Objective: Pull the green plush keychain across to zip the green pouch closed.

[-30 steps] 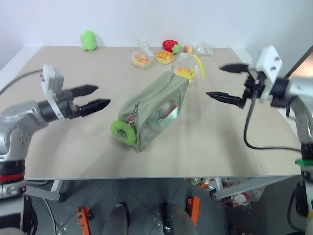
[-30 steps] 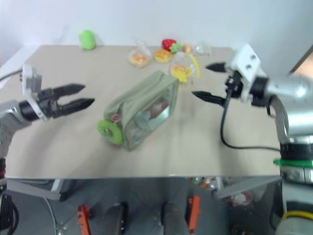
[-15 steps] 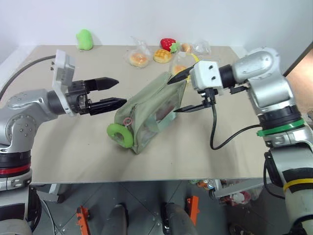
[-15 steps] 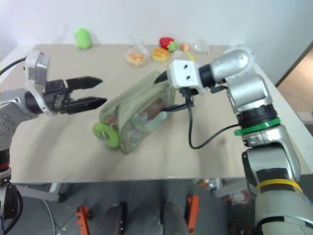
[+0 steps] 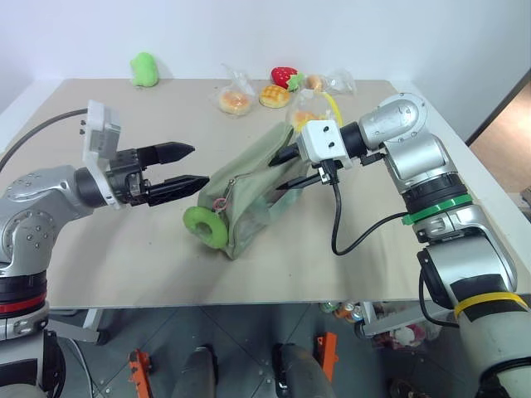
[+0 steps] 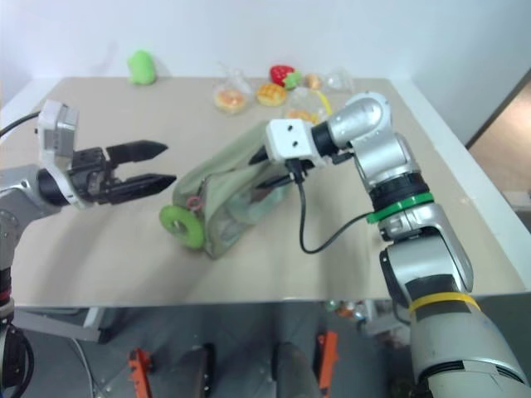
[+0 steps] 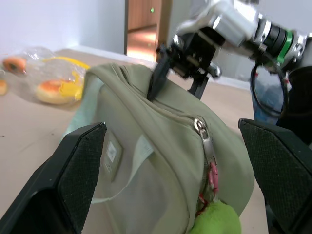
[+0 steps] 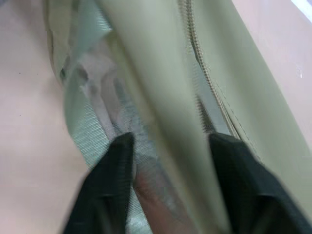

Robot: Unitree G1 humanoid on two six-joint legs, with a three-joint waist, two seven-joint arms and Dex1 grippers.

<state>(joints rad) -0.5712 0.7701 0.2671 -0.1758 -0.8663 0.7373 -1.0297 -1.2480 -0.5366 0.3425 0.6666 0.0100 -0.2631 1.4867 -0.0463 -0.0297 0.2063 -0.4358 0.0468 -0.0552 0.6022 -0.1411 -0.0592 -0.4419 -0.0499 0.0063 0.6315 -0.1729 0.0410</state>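
The green pouch (image 5: 246,192) lies slanted at the table's middle, its clear window facing right and its top zipper (image 7: 206,142) at the near end. The green plush keychain (image 5: 207,226) hangs from a pinkish clasp (image 5: 219,202) at that near end. My right gripper (image 5: 287,170) is partly open at the pouch's far end, with a fold of fabric (image 8: 161,73) between its fingers (image 8: 113,165), not yet pinched. My left gripper (image 5: 192,165) stands open just left of the pouch's near end, apart from it, level with the clasp.
A larger green plush blob (image 5: 144,69) sits at the back left. A toy strawberry (image 5: 287,76) and clear bags of toy bread (image 5: 236,100) lie along the back. Another bread bag (image 5: 310,119) touches the pouch's far end. The table's front edge (image 5: 249,303) is near.
My right gripper swung in from the right, came down over the pouch's far end and has its fingers astride the fabric, not yet closed on it. My left gripper stayed open, a little closer to the pouch.
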